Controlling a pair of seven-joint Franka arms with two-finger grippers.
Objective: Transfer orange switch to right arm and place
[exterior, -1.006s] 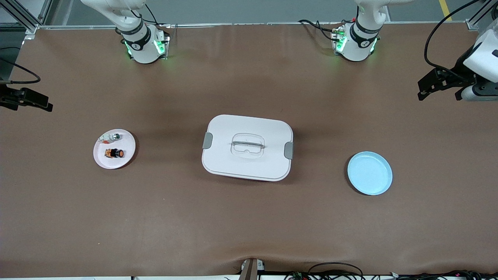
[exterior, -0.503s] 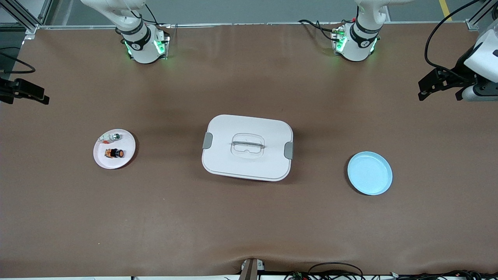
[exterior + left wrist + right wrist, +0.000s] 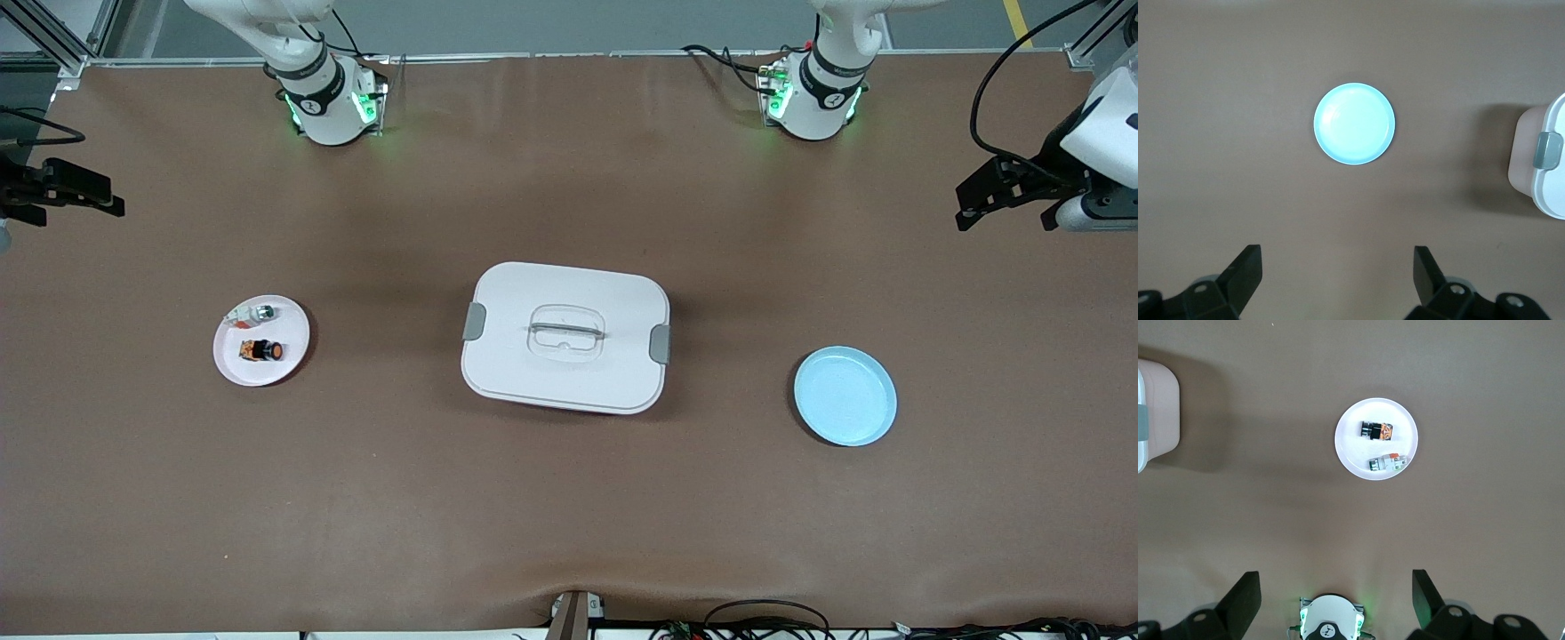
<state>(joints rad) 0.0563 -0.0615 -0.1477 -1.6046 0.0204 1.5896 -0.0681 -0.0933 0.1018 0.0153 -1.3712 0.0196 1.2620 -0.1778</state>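
The orange switch [image 3: 263, 351], a stubby black body with an orange cap, lies on a small white plate [image 3: 286, 360] toward the right arm's end of the table. It also shows in the right wrist view [image 3: 1375, 431], on the same plate [image 3: 1351, 420]. My right gripper [image 3: 98, 197] hangs open and empty high over the table's edge at that end, apart from the plate; in its own view [image 3: 1335, 590] the jaws stand wide. My left gripper [image 3: 971, 204] is open and empty high over the left arm's end, wide open in its own view [image 3: 1338, 270].
A small white-and-silver part [image 3: 252, 313] shares the white plate. A white lidded box [image 3: 565, 391] with grey latches stands mid-table. An empty light-blue plate [image 3: 845, 396] lies toward the left arm's end, also in the left wrist view [image 3: 1354, 123].
My right gripper has shifted toward the robots' side of the table, away from the front camera. The left gripper, the switch and both plates have not moved.
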